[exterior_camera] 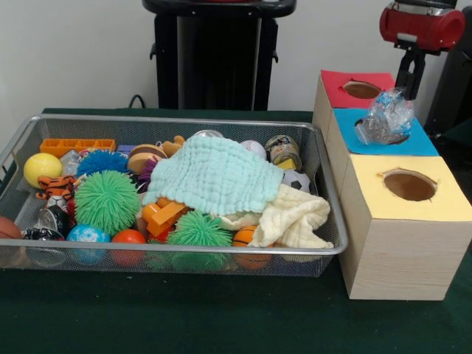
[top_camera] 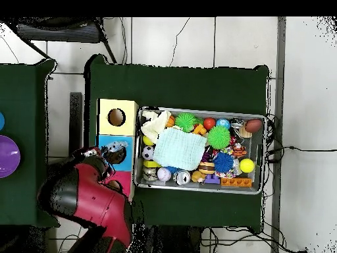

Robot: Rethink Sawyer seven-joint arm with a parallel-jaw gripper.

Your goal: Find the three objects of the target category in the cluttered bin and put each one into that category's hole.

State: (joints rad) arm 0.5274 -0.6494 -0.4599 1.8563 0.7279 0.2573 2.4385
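Observation:
The bin point(exterior_camera: 177, 119), a wide wire-mesh tray, is piled with balls, toys and two cloths; it also shows in the overhead view point(top_camera: 197, 111). Three wooden boxes stand beside it, each with a round hole: red top point(exterior_camera: 335, 92), blue top point(exterior_camera: 424, 140), yellow top point(exterior_camera: 442, 203). A crumpled clear plastic wrapper point(exterior_camera: 387, 116) sits on the blue box's hole, also seen from overhead point(top_camera: 117, 146). My gripper point(exterior_camera: 405, 85) is at the top of the wrapper, over the boxes point(top_camera: 105, 161). Whether it holds the wrapper does not show.
In the bin a mint cloth point(exterior_camera: 214, 173) and a cream cloth point(exterior_camera: 295, 217) cover other items. Green spiky balls point(exterior_camera: 107, 199), a yellow ball point(exterior_camera: 42, 168), a soccer ball point(exterior_camera: 296, 180), orange blocks point(exterior_camera: 164, 215) and a tiger toy point(exterior_camera: 56, 188) lie around them.

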